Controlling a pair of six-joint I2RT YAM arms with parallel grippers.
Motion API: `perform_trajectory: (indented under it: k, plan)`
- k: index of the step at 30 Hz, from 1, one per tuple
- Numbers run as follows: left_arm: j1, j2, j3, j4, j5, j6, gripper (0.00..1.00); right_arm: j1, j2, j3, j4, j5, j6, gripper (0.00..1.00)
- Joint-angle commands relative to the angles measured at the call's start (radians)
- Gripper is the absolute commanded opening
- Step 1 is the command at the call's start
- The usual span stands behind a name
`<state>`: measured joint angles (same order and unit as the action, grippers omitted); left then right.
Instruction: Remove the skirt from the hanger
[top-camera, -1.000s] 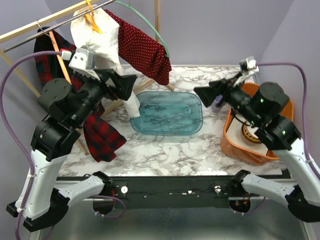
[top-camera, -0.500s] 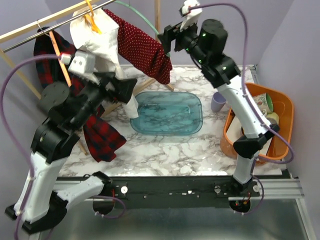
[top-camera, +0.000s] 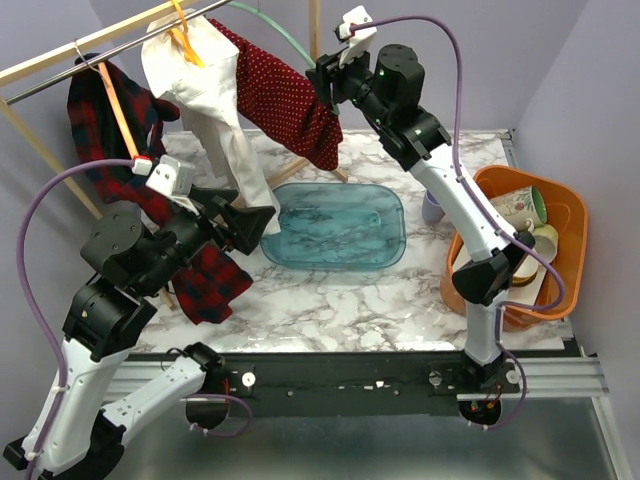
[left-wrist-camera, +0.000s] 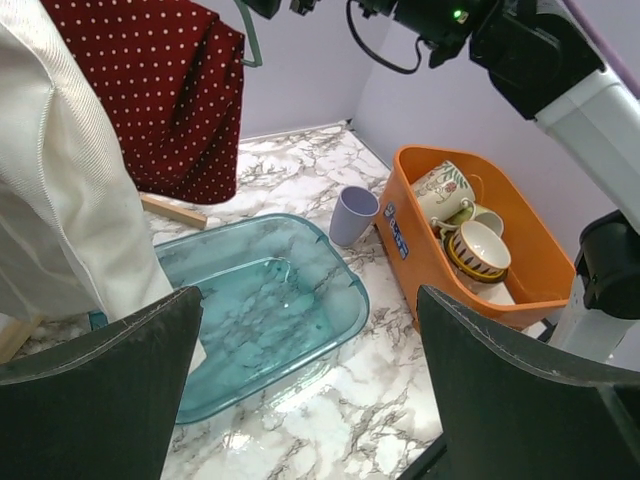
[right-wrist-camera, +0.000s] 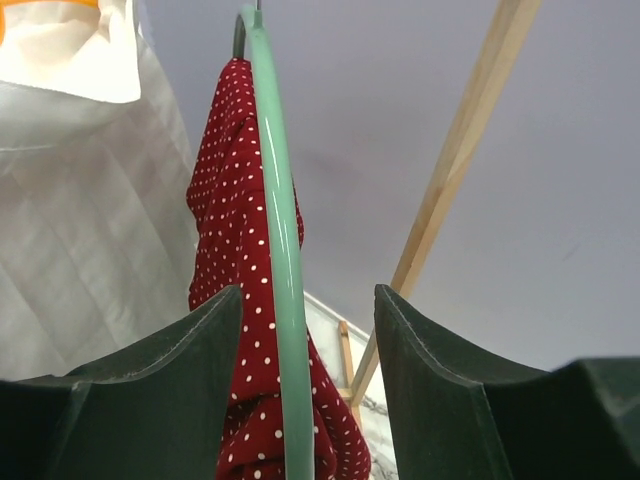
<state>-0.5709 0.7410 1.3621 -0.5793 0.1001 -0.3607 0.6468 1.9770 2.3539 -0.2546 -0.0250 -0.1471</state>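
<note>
Marble-patterned laminate forms the table (top-camera: 340, 300), backed by plain lavender walls. The skirt (top-camera: 280, 100), a dark red fabric with small white dots, hangs in soft folds over a smooth mint-green hanger (right-wrist-camera: 275, 220) at the top of the rack, beside a slanted wooden post (right-wrist-camera: 463, 150). The right gripper (right-wrist-camera: 308, 295) is raised to the hanger with its jaws apart; the hanger's glossy curved arm runs between the two dark fingers, and no clamping is visible. The left gripper (left-wrist-camera: 308, 300) hangs over the table with its jaws spread wide and nothing between them, next to a ribbed white garment (top-camera: 215, 100). Below lies a translucent teal tray (top-camera: 340, 225) with rounded corners. A lavender cup (left-wrist-camera: 353, 213) stands between the tray and an orange plastic bin (left-wrist-camera: 430, 270) holding ceramic mugs and bowls. A red plaid garment (top-camera: 205, 280) hangs at the left.
</note>
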Motion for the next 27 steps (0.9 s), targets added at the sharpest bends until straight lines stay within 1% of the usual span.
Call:
perform_trajectory:
  k: [1,5,8,9,11,12,14,15,17,18,22,24,27]
  plan:
    - [-0.003,-0.035,-0.001,0.003,0.02,-0.012,0.99,-0.003,0.055,0.011,0.038,-0.03,-0.022,0.63]
    - [-0.003,-0.043,-0.008,0.002,0.018,-0.017,0.99,-0.004,0.071,0.011,0.052,-0.033,-0.023,0.64]
    - [-0.003,-0.046,-0.017,0.006,0.013,-0.018,0.99,-0.004,0.077,0.021,0.048,-0.041,-0.025,0.58]
    - [-0.003,-0.049,-0.018,0.003,0.01,-0.02,0.99,-0.004,0.075,0.021,0.049,-0.041,-0.023,0.51]
    - [-0.003,-0.049,-0.015,-0.005,0.003,-0.02,0.99,-0.004,0.065,0.019,0.06,-0.044,-0.019,0.43]
    - [-0.003,-0.049,-0.011,-0.011,-0.006,-0.017,0.99,-0.004,0.06,0.022,0.064,-0.052,-0.022,0.35]
    - [-0.003,-0.049,0.002,-0.03,-0.014,-0.009,0.99,-0.004,0.043,0.022,0.071,-0.09,-0.029,0.27]
    - [-0.003,-0.054,0.002,-0.033,-0.028,-0.007,0.99,-0.004,0.024,0.019,0.08,-0.096,-0.031,0.2]
    - [-0.003,-0.061,-0.011,-0.03,-0.046,-0.011,0.99,-0.004,0.008,0.01,0.107,-0.099,-0.026,0.14]
    - [-0.003,-0.068,-0.02,-0.027,-0.054,-0.014,0.99,-0.004,-0.004,0.005,0.115,-0.107,-0.026,0.01]
    - [-0.003,-0.074,-0.079,-0.001,-0.063,-0.024,0.99,-0.004,-0.02,-0.001,0.164,-0.116,-0.026,0.01]
    - [-0.003,-0.062,-0.08,-0.002,-0.068,-0.032,0.99,-0.004,-0.02,0.01,0.167,-0.116,-0.02,0.01]
    - [-0.003,-0.023,-0.04,-0.031,-0.062,-0.017,0.99,-0.004,-0.03,0.015,0.19,-0.125,0.006,0.01]
